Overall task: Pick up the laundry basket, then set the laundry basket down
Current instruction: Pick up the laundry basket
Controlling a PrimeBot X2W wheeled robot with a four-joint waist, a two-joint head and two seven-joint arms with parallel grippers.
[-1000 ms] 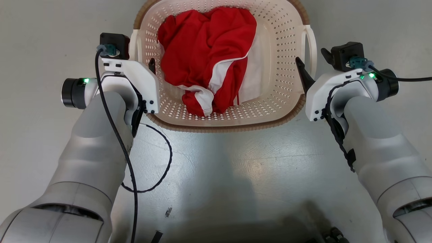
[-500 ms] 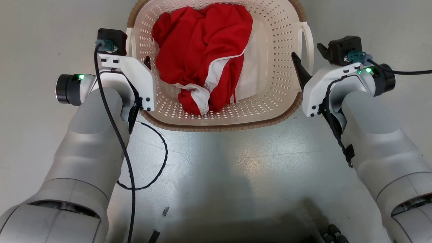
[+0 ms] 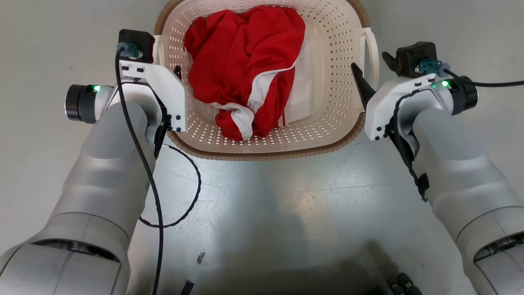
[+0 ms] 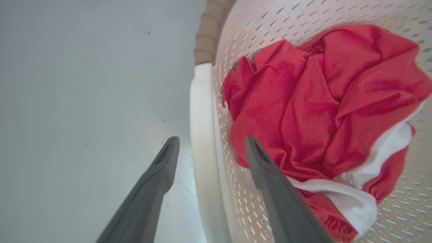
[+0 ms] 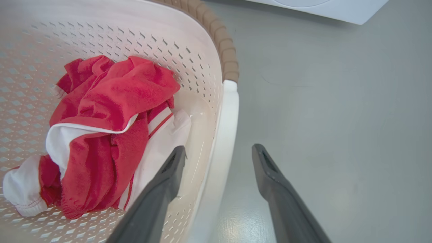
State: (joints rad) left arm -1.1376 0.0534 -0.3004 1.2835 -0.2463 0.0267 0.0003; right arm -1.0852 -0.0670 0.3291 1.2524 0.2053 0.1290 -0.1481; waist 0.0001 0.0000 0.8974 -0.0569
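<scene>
The laundry basket [image 3: 262,155] sits on the floor [image 3: 286,213] between the two arms, with a red and white garment [image 3: 241,53] heaped inside it. The left gripper [image 4: 211,140] has its jaws open astride the basket's left handle [image 4: 200,135], one finger outside the basket and the other inside, close against the red cloth. The right gripper [image 5: 219,149] also has its jaws open, astride the right handle [image 5: 224,135], with its inner finger just beside a white fold of the garment. Neither pair is touching the plastic yet, so I judge the basket is not held and the closing is yet to come. The likeliest fault is on the basket's left side, where the inner finger could pinch cloth against the wall as it shuts, giving a soft, slipping hold and dragging the garment up. If one pair closes before the other, it may shove the light basket sideways and leave the far handle off centre in its jaws. The handles look smooth and narrow and the fingers long and plain, so a lift with uneven height could tilt the basket, slide the load to the low end and let a handle slip out. The loose black cable [image 3: 192,196] hanging near the basket's near left corner might also hook the brown rim as the arm rises.
</scene>
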